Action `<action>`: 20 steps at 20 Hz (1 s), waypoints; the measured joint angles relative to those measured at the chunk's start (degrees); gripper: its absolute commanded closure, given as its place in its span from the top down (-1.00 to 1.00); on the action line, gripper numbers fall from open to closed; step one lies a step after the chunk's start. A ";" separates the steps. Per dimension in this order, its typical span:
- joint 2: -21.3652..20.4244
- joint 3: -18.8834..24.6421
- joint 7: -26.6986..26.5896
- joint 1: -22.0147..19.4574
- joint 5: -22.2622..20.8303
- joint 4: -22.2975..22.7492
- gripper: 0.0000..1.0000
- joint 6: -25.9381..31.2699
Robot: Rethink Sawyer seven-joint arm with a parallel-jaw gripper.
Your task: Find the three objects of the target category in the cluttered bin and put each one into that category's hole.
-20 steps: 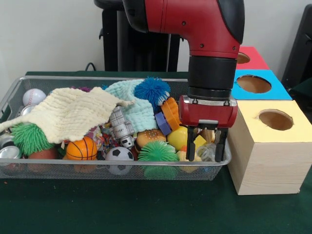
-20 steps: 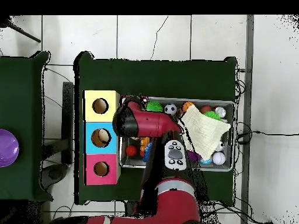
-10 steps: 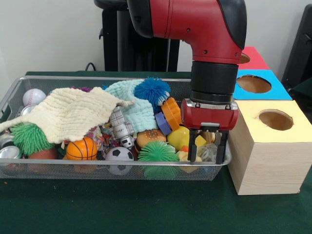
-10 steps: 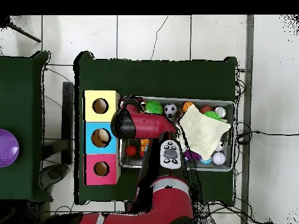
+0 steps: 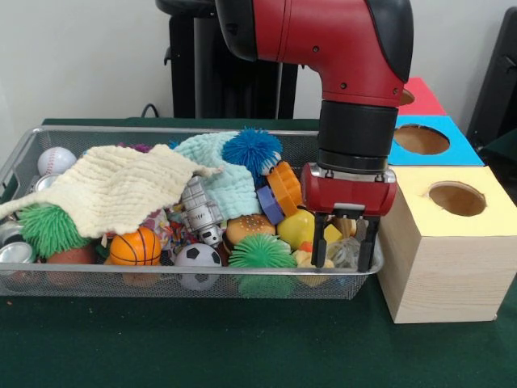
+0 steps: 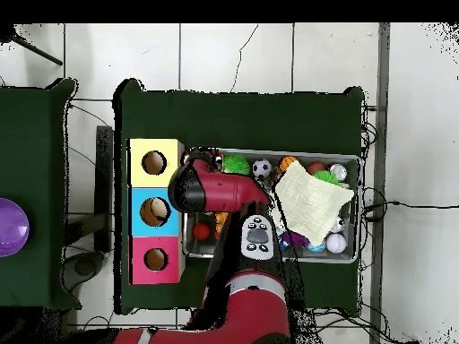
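My gripper [image 5: 341,260] hangs open at the right end of the wire bin [image 5: 161,279], its tips down among the toys. Between the fingers [image 5: 317,250] lie a translucent grey knotted ball [image 5: 347,253] and a tan piece [image 5: 346,226]; neither is gripped. A yellow toy [image 5: 297,228] and a green spiky ball [image 5: 260,252] sit just left of it. To the right stand the yellow box [image 5: 452,259], the blue box [image 5: 420,153] and the red box [image 5: 420,97], each with a round hole on top. In the overhead view the arm [image 6: 220,190] hides the gripper.
A cream cloth [image 5: 113,186] and a teal knit cloth [image 5: 230,190] cover the middle of the bin. Around them lie a blue spiky ball [image 5: 252,149], a toy robot [image 5: 202,212], a burger [image 5: 249,228], a basketball [image 5: 135,246], a soccer ball [image 5: 197,257] and a baseball [image 5: 56,160].
The arm has drifted slightly right and a little lower at the bin's right end. The fingers stay apart and nothing has been picked up.
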 measured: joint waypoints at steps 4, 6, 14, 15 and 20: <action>0.00 -0.01 0.00 -0.01 0.31 -0.17 1.00 0.70; -0.01 -0.01 0.00 -0.01 0.35 -0.16 1.00 0.73; -0.11 0.00 0.00 -0.01 0.33 -0.07 1.00 0.75; -0.14 0.00 0.00 -0.01 0.32 -0.03 1.00 0.75; -0.45 -0.42 0.00 0.11 0.29 1.44 1.00 0.78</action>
